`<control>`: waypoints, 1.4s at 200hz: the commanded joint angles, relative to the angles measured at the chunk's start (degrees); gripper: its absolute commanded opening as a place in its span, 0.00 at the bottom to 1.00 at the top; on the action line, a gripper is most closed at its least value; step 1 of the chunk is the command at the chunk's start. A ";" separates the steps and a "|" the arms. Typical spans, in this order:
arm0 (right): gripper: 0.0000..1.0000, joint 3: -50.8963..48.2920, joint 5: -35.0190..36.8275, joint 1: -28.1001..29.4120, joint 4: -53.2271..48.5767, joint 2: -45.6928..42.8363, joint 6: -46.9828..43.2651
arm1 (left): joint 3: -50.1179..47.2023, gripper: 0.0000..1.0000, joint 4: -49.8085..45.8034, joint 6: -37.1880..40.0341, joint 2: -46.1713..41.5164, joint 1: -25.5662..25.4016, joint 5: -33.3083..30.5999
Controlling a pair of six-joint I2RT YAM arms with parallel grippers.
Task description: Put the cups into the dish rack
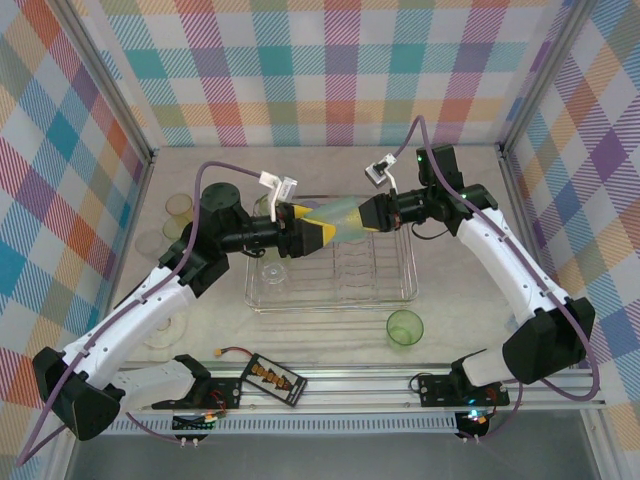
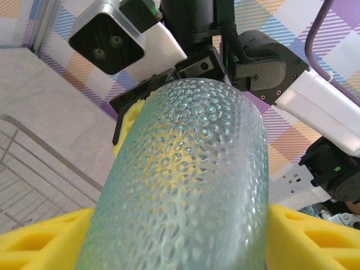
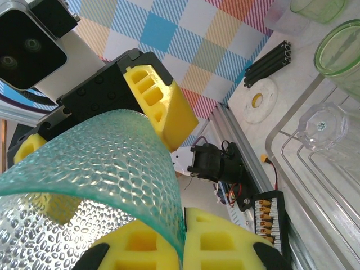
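The left gripper (image 1: 318, 235) and right gripper (image 1: 366, 214) both seem clamped on the cup (image 1: 340, 218) between them. A mistimed release could drop it onto the rack (image 1: 400, 290) below

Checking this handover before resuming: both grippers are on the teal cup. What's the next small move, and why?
Probably ease the right gripper open. The left gripper clamps the teal cup across the body while the right gripper pinches its rim, above the dish rack, so one must release before loading.
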 commanded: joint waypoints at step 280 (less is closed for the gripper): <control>0.63 -3.41 63.02 -3.56 -23.98 -9.61 -6.67 | 35.91 0.00 -66.94 0.71 32.33 -6.08 -43.78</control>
